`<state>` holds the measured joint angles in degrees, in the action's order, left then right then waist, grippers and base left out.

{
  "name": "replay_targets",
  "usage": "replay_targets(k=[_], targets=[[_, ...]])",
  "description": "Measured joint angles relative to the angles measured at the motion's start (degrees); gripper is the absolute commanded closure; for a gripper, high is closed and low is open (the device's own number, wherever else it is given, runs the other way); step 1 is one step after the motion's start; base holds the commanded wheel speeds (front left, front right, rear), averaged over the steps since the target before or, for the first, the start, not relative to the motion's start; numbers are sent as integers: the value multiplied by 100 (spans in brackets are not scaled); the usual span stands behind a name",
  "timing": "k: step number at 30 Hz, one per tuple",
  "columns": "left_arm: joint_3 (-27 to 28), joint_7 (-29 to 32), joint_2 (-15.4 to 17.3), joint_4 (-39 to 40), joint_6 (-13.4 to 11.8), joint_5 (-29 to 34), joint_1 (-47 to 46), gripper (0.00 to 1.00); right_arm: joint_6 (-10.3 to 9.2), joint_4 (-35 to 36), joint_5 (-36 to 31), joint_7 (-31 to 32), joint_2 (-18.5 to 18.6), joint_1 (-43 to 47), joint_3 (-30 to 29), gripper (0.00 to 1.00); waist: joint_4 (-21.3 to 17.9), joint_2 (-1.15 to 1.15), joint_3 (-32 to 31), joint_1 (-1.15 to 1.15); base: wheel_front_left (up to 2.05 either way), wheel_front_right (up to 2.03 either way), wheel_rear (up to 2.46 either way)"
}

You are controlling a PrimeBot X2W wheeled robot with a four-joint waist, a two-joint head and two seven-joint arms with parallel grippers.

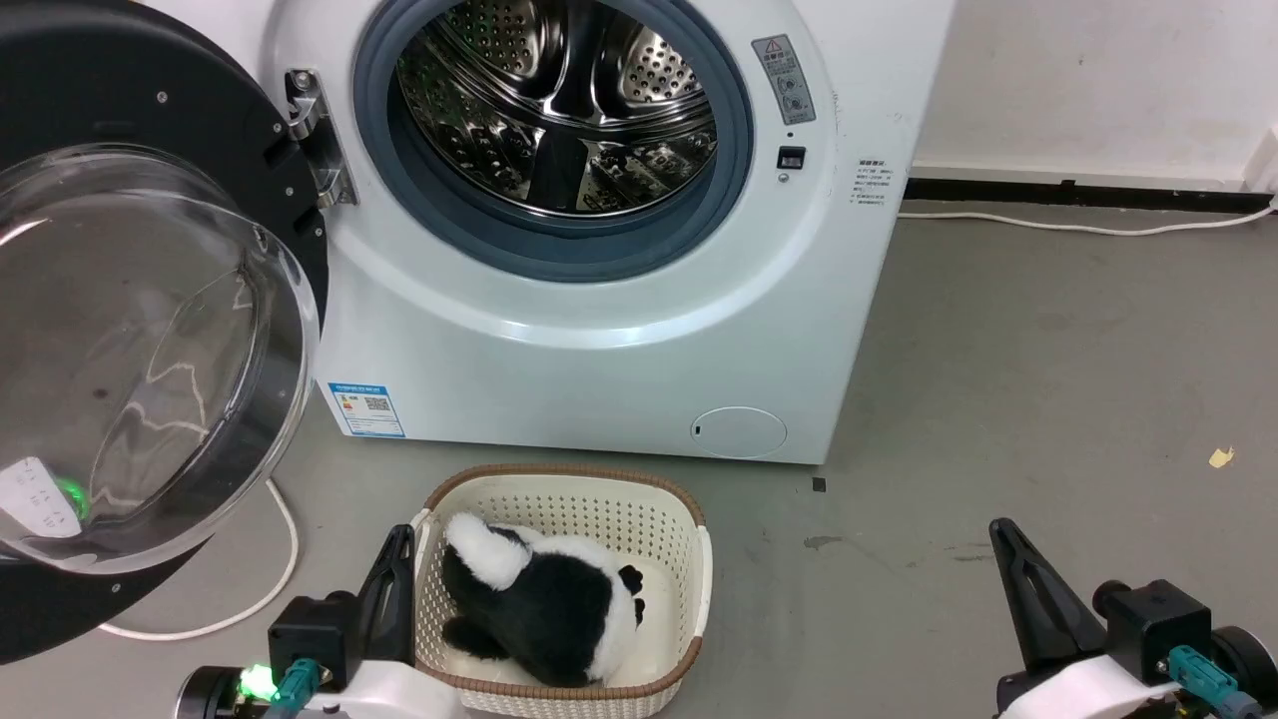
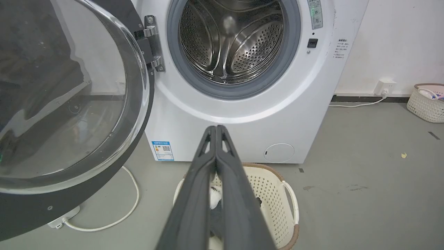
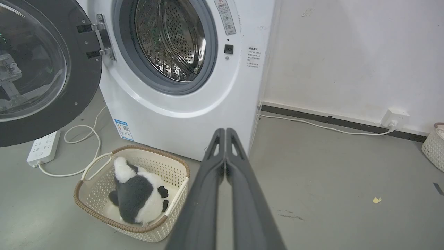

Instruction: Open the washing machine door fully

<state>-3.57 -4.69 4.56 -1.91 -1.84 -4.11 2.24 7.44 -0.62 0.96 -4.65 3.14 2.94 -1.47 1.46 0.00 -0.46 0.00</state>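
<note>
While the door stands wide open at the washing machine's left, the left tool and right tool, both closed and empty, hover before the machine.

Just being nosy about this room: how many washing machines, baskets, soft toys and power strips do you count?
Washing machine: 1
Baskets: 2, the near basket and the far basket
Soft toy panda: 1
Power strip: 1
Total: 5
</note>
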Motion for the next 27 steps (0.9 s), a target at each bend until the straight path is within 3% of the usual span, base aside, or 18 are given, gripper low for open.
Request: replay_targets(k=[27], targets=[[231, 298, -71, 110, 101, 248, -109, 100, 0, 24, -45, 275, 0, -117, 85, 100, -97, 0, 30, 0, 0, 0, 0]])
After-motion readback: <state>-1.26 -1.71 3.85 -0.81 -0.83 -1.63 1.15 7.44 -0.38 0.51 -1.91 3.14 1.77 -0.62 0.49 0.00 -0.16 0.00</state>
